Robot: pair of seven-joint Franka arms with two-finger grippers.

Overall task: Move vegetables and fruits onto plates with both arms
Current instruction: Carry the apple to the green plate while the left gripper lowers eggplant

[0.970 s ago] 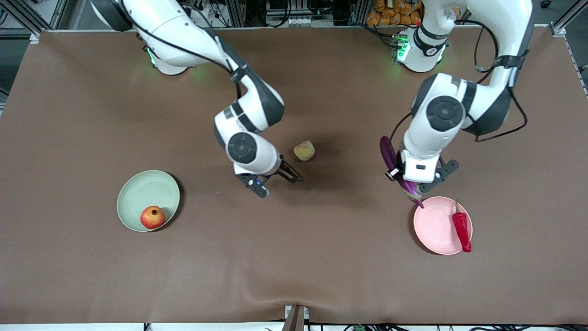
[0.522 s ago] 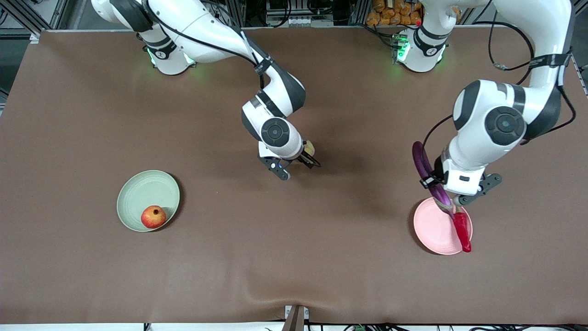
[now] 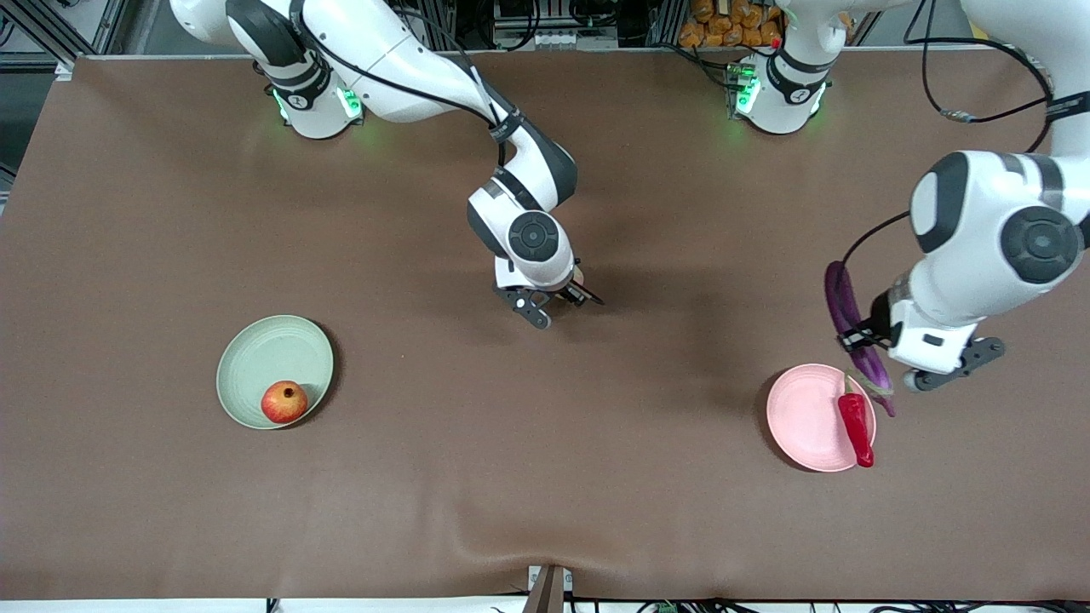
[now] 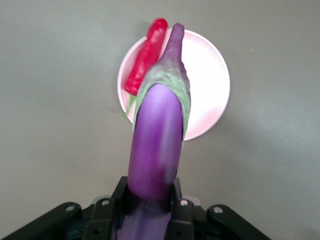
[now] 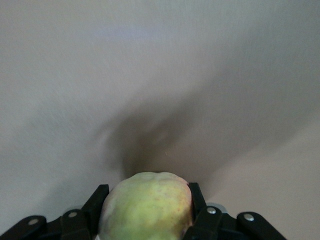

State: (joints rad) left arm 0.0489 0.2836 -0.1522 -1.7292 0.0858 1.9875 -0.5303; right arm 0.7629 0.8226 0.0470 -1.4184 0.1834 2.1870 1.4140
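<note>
The left end effector (image 4: 148, 200) grips the one eggplant (image 4: 156, 145) above the edge of the pink plate (image 3: 805, 417), where one red chili pepper (image 3: 856, 423) lies. The right end effector (image 5: 147, 210) is clamped on the one peach (image 5: 146, 205) at mid-table (image 3: 545, 477). One red fruit (image 3: 283, 402) sits on the green plate (image 3: 268, 353): two plates, two fruits, two vegetables.

The right arm reaches from its base to mid-table, wrist bent down, its right gripper (image 3: 568, 298) low with fingers (image 5: 197, 202) clamped around the peach. The left arm folds at its end, left gripper (image 3: 864, 340) raised, fingers (image 4: 120, 197) pinched.
</note>
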